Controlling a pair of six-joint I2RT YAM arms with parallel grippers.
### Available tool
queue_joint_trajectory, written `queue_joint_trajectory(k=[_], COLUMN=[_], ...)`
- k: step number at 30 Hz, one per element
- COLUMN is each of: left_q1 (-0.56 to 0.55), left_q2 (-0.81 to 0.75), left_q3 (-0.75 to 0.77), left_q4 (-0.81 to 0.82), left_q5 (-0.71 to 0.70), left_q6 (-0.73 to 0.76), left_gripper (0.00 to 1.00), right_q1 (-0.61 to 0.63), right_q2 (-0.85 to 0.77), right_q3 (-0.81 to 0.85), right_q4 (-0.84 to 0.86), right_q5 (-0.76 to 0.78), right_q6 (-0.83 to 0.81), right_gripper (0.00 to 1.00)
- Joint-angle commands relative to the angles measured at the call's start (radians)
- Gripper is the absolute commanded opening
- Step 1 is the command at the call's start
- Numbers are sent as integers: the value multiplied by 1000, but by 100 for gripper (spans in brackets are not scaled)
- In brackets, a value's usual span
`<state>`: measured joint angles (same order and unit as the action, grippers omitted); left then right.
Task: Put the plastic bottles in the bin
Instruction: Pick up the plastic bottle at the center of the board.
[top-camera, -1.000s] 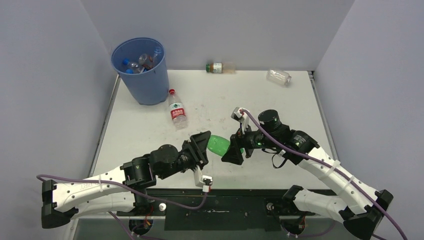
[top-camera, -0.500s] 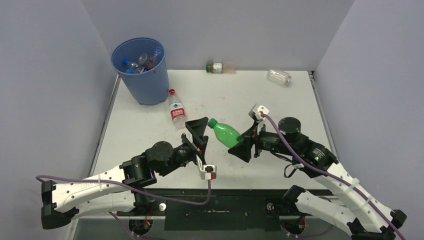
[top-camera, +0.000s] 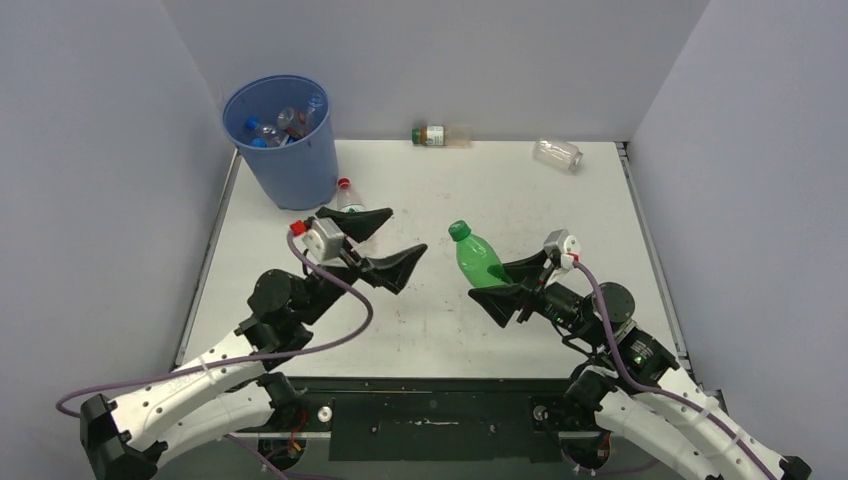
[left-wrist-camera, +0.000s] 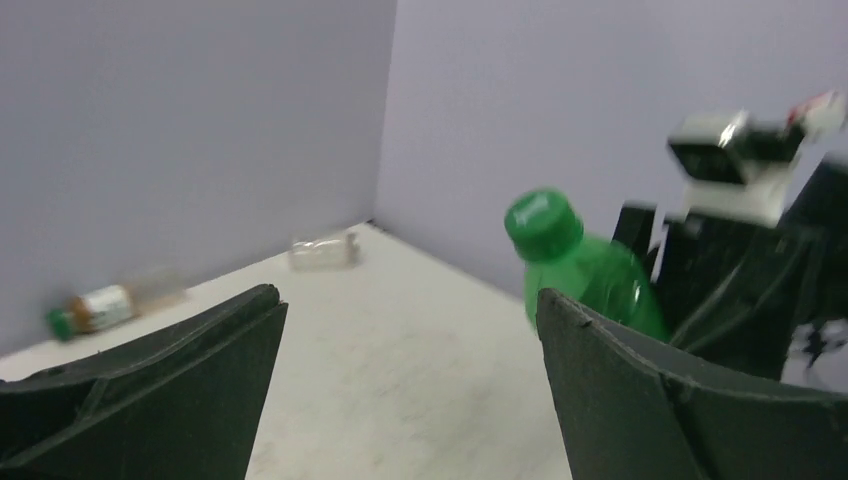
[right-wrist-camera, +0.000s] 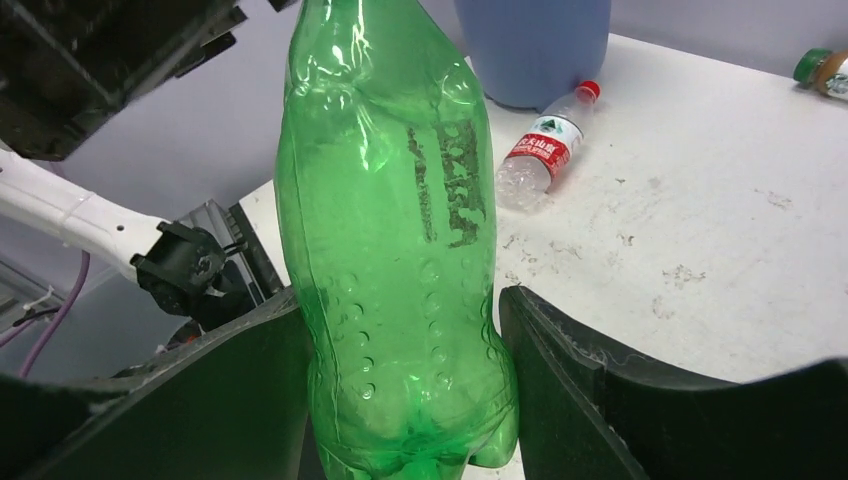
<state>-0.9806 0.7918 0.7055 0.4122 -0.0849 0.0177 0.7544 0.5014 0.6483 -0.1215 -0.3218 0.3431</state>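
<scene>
My right gripper (top-camera: 503, 281) is shut on the lower body of a green bottle (top-camera: 473, 254) with a green cap, holding it up off the table, cap tilted toward the back left. In the right wrist view both fingers press the green bottle (right-wrist-camera: 400, 230) near its base. My left gripper (top-camera: 400, 234) hangs open and empty left of it, apart from it. The blue bin (top-camera: 283, 150) stands at the back left with several bottles (top-camera: 278, 126) inside. A clear red-capped bottle (right-wrist-camera: 540, 150) lies by the bin (right-wrist-camera: 535, 40), mostly hidden behind my left gripper in the top view.
A brown bottle (top-camera: 432, 135) with a white label lies against the back wall. A clear bottle (top-camera: 557, 152) lies at the back right. Grey walls close in the table (top-camera: 560, 210) on three sides. The left wrist view shows the green bottle (left-wrist-camera: 580, 270) beyond its right finger.
My left gripper opened, let go of the green bottle and rose back to the left. My right gripper closed on the bottle and carried it right, tipping it more upright.
</scene>
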Motion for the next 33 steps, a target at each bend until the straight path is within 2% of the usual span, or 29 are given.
queue_joint_trajectory(k=[1,3,7,16,20,24,28,30,33], left_q1=[183,234,234,210,162,133,130,131,131], left_q2=[82,141,217,252,258,284,311,321,341], left_q3=[-63,-36,30,69,104,163,167,165,182], left_q4=[452,473,472,482,407,267,281,294,290], left_q5=[226,294,405,419,363,333,338,332,356], left_q6=[-792,-906,-940,-938,-847,-775,-799,-829,-850], left_gripper=[96,96,96,100,100,89,74,63,61], right_q1=[2,3,2,4,3,5,9,10,11], right_q2=[-38,-49,-33,10,46,71,73,76,74], right_q3=[-55,-80,-92,-97,-92,-89,-88,-85,-88], right_q4=[215,246,263,282,288,310,317,307,304], right_q5=[7,5,0,-5,-14,-26,-33,-33,-28], right_q6=[73,93,110,127,142,159,164,161,160], right_gripper=[32,32,32,31,31,31,31,31,31])
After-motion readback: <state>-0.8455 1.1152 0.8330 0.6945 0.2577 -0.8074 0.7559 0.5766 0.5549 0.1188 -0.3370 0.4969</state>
